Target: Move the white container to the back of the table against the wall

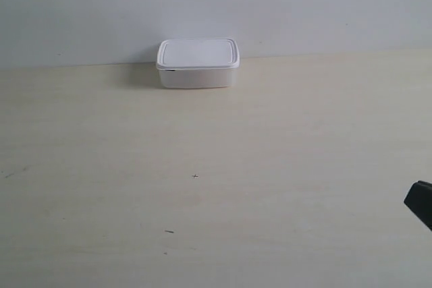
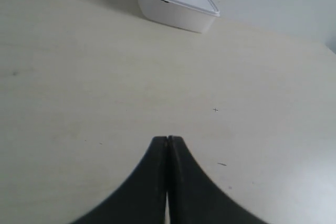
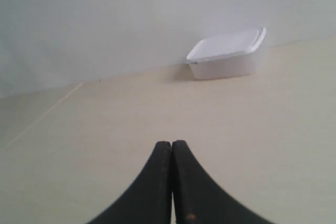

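Observation:
The white container [image 1: 198,63], lid on, sits at the back of the pale table [image 1: 216,187], right up at the grey-white wall [image 1: 216,5]. It also shows far off in the left wrist view as the white container [image 2: 176,3] and in the right wrist view as the white container [image 3: 227,53]. My left gripper [image 2: 167,139] is shut with nothing in it, well short of the box. My right gripper [image 3: 171,144] is shut and empty too, far from the box. A black tip of the arm at the exterior view's right [image 1: 420,202] pokes in at the frame edge.
A few tiny dark specks [image 1: 195,176] mark the tabletop between the grippers and the box. The wall runs along the whole back edge of the table.

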Robot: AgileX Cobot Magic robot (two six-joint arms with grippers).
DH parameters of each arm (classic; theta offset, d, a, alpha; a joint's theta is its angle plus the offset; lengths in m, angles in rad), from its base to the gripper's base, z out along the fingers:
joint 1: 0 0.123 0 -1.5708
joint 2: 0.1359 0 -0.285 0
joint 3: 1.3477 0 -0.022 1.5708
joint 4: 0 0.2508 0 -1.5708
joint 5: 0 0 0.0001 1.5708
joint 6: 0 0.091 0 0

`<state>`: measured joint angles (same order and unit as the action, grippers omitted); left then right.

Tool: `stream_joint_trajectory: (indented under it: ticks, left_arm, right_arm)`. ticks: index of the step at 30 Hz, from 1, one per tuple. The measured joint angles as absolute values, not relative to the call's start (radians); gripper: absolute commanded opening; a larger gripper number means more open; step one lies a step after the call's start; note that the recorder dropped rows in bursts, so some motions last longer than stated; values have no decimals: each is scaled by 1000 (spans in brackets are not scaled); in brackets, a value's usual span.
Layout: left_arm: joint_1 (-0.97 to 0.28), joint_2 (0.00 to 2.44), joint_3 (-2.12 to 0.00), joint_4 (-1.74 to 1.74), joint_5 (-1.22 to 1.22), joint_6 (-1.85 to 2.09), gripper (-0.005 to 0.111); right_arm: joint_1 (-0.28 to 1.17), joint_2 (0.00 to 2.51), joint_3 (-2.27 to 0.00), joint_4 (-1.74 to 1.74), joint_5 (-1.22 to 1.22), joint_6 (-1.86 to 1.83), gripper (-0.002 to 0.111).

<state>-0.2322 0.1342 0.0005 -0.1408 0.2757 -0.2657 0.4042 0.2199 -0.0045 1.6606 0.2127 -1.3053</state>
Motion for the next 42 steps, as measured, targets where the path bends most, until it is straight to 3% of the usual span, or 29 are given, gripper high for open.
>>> stream_joint_trajectory:
  ticks: [7, 12, 27, 42]
  left_arm:
    - [-183, 33, 1, -141, 276, -266, 0]
    - [-66, 7, 1, -141, 269, -266, 0]
    - [288, 7, 1, -139, 269, -266, 0]
    - [318, 7, 1, -139, 269, -266, 0]
  right_arm:
    - [404, 13, -5, 1661, 213, -1305, 0]
    - [372, 6, -5, 1661, 213, -1305, 0]
    - [70, 6, -5, 1661, 209, -1305, 0]
    - [17, 6, -5, 1661, 207, -1305, 0]
